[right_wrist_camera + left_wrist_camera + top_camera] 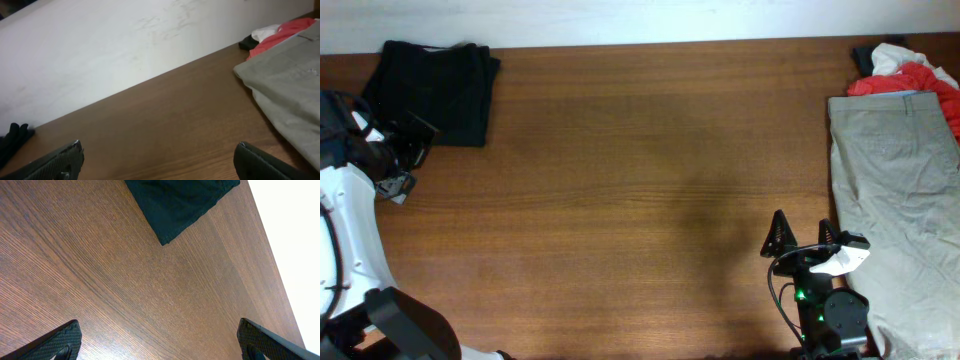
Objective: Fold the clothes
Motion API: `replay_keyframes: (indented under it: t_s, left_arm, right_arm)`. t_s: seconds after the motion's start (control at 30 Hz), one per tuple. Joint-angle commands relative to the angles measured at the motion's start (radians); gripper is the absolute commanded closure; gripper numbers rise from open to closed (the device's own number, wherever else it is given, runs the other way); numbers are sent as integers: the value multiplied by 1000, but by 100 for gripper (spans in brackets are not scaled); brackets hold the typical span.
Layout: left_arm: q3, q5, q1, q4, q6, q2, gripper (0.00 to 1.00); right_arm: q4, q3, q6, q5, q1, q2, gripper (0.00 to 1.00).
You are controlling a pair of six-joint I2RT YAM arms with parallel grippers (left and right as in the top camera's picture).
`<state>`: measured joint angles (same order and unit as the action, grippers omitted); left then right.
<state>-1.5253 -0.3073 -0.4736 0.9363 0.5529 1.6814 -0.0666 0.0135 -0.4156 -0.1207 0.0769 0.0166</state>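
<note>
A black garment (435, 88) lies folded into a compact rectangle at the table's far left corner; its corner shows in the left wrist view (180, 202). Beige trousers (895, 190) lie spread along the right edge and show in the right wrist view (287, 82). Red (920, 82) and white (890, 58) pieces are bunched behind them. My left gripper (408, 150) is open and empty just in front of the black garment, its fingers wide apart (157, 340). My right gripper (802, 232) is open and empty beside the beige trousers' left edge (157, 160).
The brown wooden table (650, 180) stretches between the two piles. A white wall (125, 45) runs along its far edge. A small dark piece (865, 55) lies by the red and white pieces.
</note>
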Motion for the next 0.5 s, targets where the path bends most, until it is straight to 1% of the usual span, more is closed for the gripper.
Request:
replay_keyframes:
  t_s: [0.0,0.03,0.13,0.2,0.37,0.4,0.47]
  left_arm:
    - [1,-3,-1,0,-9,-14,1]
    - [1,-3,-1,0,-9,-14,1]
    - [1,-3,-1,0,-9,-14,1]
    - [1,-3,-1,0,-9,-14,1]
    - [1,-3,-1,0,-9,-14,1]
    - [1,-3,-1,0,-9,-14,1]
    - [1,-3,-1,0,-9,-14,1]
  right_arm:
    - [-13,-8,150,67,-5,-13,1]
    - [-14,-8,202,93,-5,-13,2]
    - [-16,-8,197,115,-5,-13,1]
    - [-15,-8,164,116,-5,-13,1]
    - [-16,-8,175,98,-5,-13,1]
    - [-16,-8,243,109,-5,-13,1]
    - [-16,-8,317,110,-5,-13,1]
